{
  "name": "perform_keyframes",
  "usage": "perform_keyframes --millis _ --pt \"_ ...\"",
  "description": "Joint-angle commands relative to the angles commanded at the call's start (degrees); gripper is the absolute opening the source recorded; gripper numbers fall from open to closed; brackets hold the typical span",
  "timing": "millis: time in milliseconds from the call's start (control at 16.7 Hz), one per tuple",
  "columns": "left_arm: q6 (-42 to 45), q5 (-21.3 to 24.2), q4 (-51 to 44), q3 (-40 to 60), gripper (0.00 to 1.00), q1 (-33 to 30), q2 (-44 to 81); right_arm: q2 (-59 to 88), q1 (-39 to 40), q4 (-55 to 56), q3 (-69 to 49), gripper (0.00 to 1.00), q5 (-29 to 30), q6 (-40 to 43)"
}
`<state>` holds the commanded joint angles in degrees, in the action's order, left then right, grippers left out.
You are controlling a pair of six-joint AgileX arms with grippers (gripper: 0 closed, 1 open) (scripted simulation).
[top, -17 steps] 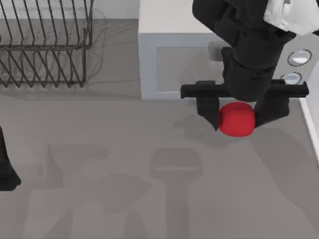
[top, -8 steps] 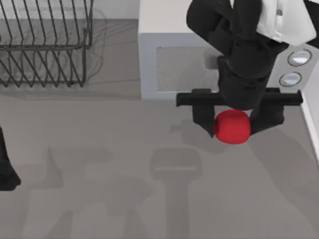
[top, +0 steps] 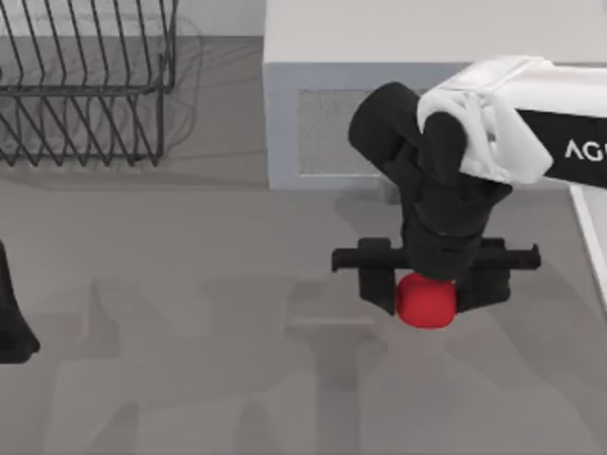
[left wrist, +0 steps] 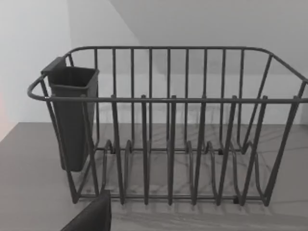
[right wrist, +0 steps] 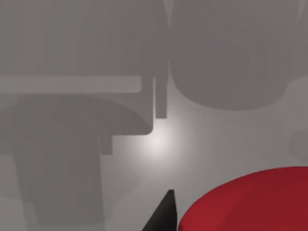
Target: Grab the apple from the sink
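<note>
The right end effector (top: 425,289) is clamped on the apple (top: 423,300), its two black fingers pressing the red ball from either side, and holds it above the grey bench (top: 190,360) at the right of centre, in front of the pale box-shaped unit (top: 313,57) at the back. The right wrist view shows the apple's red curve (right wrist: 250,202) close beside one dark fingertip. The left arm (top: 11,313) sits parked at the bench's left edge, facing the wire dish rack (left wrist: 168,144) with its dark cutlery cup (left wrist: 72,115); whether its end effector is open or closed cannot be told.
</note>
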<state>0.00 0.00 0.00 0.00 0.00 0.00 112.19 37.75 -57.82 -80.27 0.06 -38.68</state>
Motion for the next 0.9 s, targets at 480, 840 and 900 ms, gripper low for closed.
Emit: perform_keyframes --millis 480,840,900 --pt "0.0 0.0 0.0 0.0 1.00 0.0 0.0 0.3 0.1 1.2 1.1 0.23 0.0 -0.1" --pt "0.0 0.0 0.0 0.0 1.00 0.0 0.0 0.3 0.1 1.2 1.1 0.68 0.0 -0.1" --pt "0.0 0.0 0.0 0.0 1.00 0.0 0.0 0.3 0.1 1.2 1.1 0.75 0.0 -0.1"
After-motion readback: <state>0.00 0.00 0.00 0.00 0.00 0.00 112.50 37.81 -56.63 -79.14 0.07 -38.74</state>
